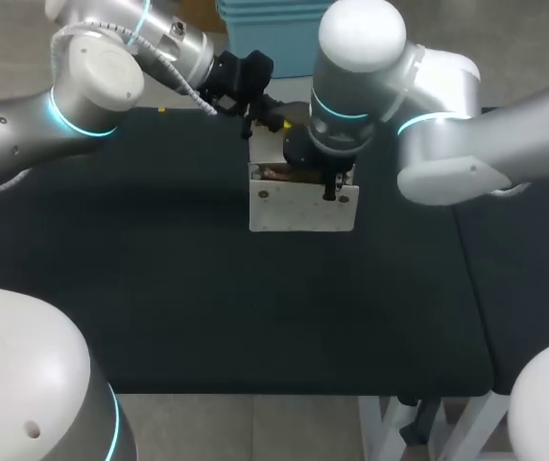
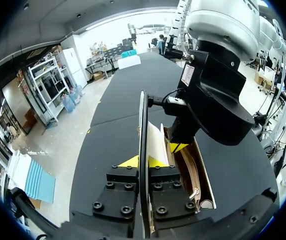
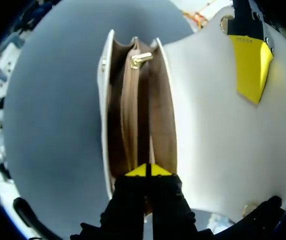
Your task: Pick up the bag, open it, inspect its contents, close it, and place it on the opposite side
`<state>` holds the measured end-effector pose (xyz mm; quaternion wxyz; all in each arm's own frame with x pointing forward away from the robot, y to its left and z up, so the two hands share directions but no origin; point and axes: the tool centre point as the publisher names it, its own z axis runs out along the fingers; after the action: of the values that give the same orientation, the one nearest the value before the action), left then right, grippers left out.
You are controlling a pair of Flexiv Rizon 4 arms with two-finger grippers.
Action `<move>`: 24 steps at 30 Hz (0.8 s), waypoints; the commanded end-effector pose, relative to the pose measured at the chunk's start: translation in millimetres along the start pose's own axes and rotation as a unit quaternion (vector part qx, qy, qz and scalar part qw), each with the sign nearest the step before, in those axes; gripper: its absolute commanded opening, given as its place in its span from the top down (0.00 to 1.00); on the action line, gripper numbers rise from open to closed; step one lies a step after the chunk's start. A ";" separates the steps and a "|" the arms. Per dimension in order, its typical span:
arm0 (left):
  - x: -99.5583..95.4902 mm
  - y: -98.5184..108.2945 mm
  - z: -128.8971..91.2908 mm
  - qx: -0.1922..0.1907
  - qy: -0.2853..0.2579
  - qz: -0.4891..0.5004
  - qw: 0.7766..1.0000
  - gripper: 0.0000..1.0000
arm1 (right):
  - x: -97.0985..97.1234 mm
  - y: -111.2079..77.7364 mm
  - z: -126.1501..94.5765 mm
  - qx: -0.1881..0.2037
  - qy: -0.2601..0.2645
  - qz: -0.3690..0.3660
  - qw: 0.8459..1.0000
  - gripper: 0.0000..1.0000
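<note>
1. Overhead, only the black table [image 1: 159, 288] surrounds the white bag [image 1: 303, 206], which sits toward the far side, about midway across. The right arm [image 1: 351, 86] hangs over the bag and hides part of its mouth.
2. The right wrist view looks inside, showing tan lining, a tan divider [image 3: 130, 110] and a gold zip pull [image 3: 140, 59].
3. The left claw [image 2: 143, 161] is clamped on the bag's white flap [image 3: 208, 125], which its own view shows edge-on between the tips.
4. The right claw [image 3: 148, 170] sits in the bag's mouth with its tips pressed together, pinching the divider's top edge. The left claw's yellow tip lies on the flap, off to one side.
</note>
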<state>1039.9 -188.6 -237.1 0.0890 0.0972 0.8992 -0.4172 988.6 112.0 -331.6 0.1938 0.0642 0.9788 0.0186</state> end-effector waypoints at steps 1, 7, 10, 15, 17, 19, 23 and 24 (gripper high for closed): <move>0.6 1.5 -4.6 0.007 -0.004 0.008 1.000 1.00 | 4.4 -4.3 12.0 -0.001 0.022 -0.009 1.000 0.71; 0.9 0.6 -3.2 0.007 -0.003 0.014 1.000 1.00 | 9.8 -1.9 15.6 0.002 0.038 -0.022 0.999 0.47; 1.4 -0.5 -2.7 0.007 -0.003 0.020 1.000 1.00 | 12.5 -1.0 16.7 0.002 0.043 -0.024 0.999 0.13; 1.8 -1.3 -1.8 0.006 -0.003 0.027 1.000 1.00 | 15.7 -0.5 17.8 0.002 0.046 -0.026 0.999 0.00; 1.7 -1.4 -1.6 0.007 -0.003 0.028 1.000 1.00 | 16.8 -0.3 17.0 0.001 0.045 -0.026 0.999 0.00; 1.5 -1.5 -1.4 0.008 -0.003 0.029 1.000 1.00 | 17.3 -0.4 16.6 0.001 0.045 -0.025 0.999 0.00; 1.3 -2.3 -0.6 0.007 -0.002 0.031 0.999 1.00 | 17.8 -0.8 15.7 0.002 0.043 -0.024 0.999 0.00; 1.3 -2.5 -0.5 0.007 -0.002 0.032 0.999 1.00 | 17.8 -0.8 15.6 0.003 0.043 -0.024 0.999 0.00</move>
<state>1037.3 -190.1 -236.3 0.1033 0.1243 0.8935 -0.4190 981.9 114.8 -344.2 0.1511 0.0398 0.9876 0.0173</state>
